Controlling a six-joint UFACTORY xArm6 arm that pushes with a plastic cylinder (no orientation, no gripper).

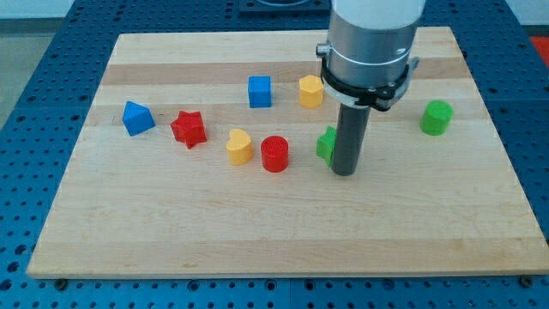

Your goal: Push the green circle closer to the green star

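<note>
My tip rests on the wooden board, touching the right side of the partly hidden green star. The rod carries nothing. The green circle sits well apart, toward the view's right.

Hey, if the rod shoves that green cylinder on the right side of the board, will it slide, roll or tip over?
The green circle stands upright on a flat end, so it should probably slide rather than roll. It looks squat, so tipping seems unlikely. The wooden board looks smooth, and an off-centre push may curve it aside. My tip sits far to its left, beside the green star.
</note>
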